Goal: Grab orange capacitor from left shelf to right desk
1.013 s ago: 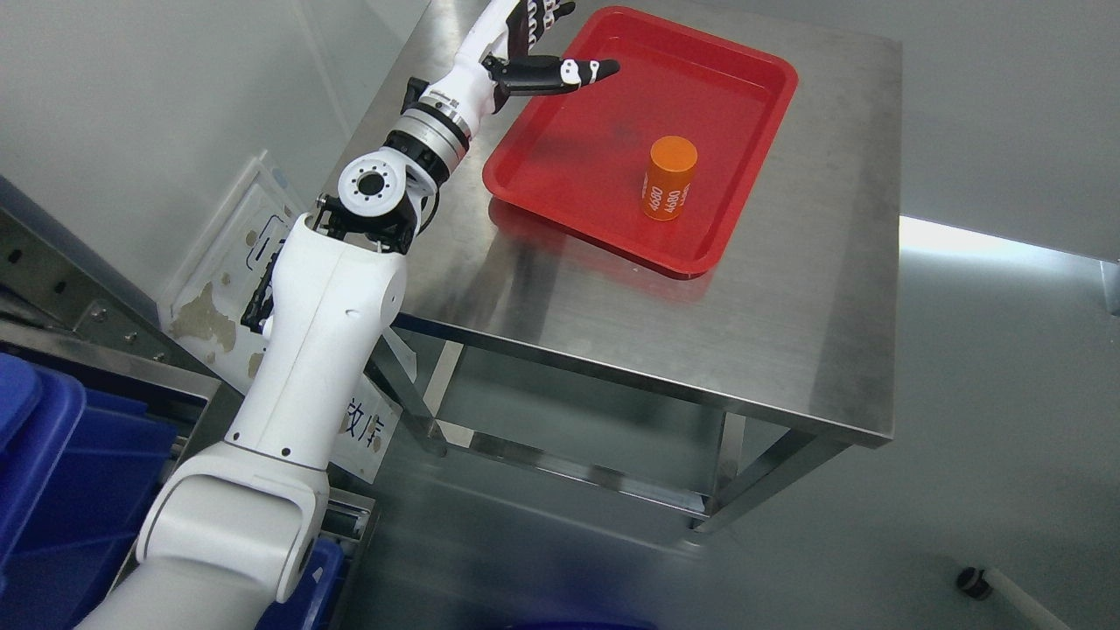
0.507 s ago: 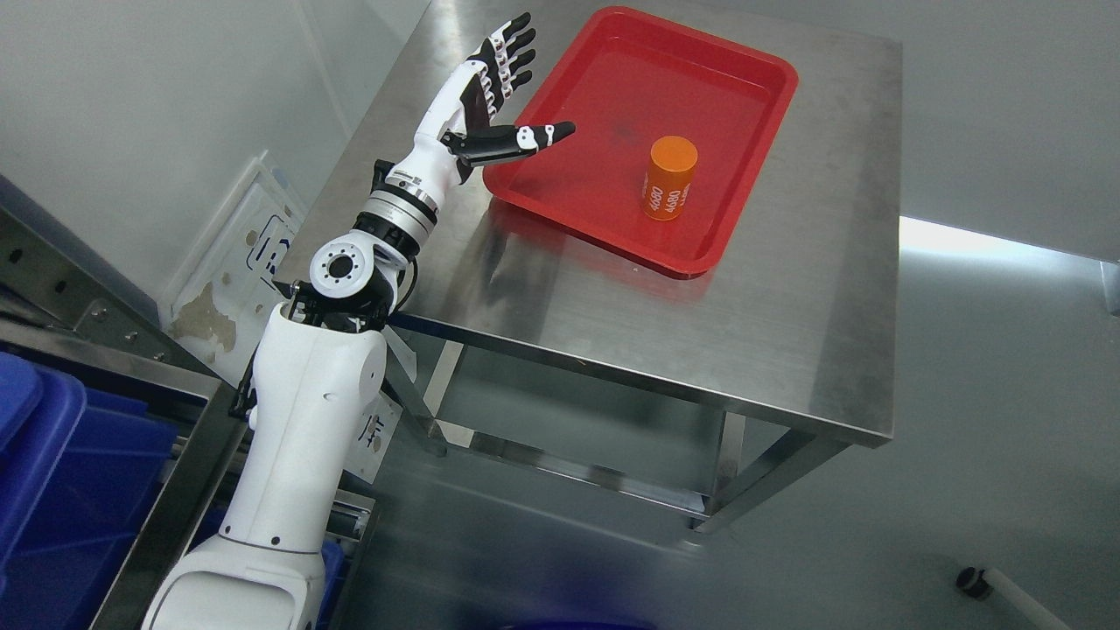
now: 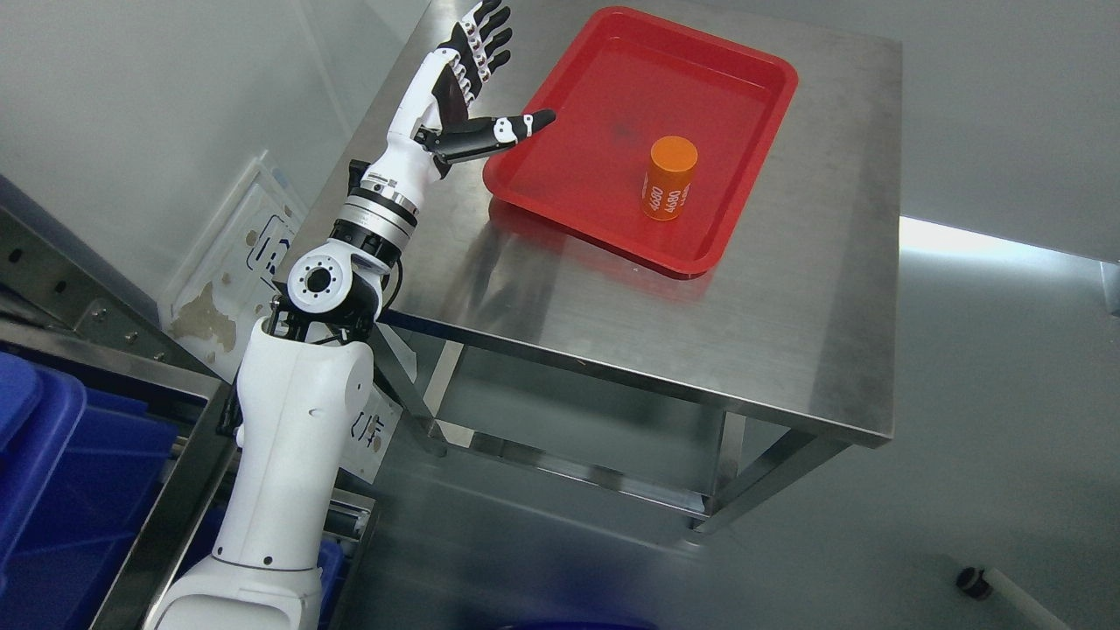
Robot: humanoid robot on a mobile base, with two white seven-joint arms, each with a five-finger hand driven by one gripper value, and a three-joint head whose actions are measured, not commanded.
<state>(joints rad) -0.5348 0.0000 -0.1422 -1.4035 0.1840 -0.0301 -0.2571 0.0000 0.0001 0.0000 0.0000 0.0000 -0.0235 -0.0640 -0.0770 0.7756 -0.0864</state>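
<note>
An orange capacitor with white print stands upright in the red tray on the steel desk. My left hand hovers over the desk's left side, just beyond the tray's left rim, well left of the capacitor. Its fingers are spread and its thumb points toward the tray; it holds nothing. The left arm rises from the lower left. My right arm does not show.
Blue bins sit on a metal shelf frame at the lower left. A white panel leans against the wall beside the desk. A caster wheel rests on the floor at the lower right.
My left arm has drawn back toward the lower left, carrying the open hand off the tray's left corner to a spot over the bare desk. The capacitor has stayed put.
</note>
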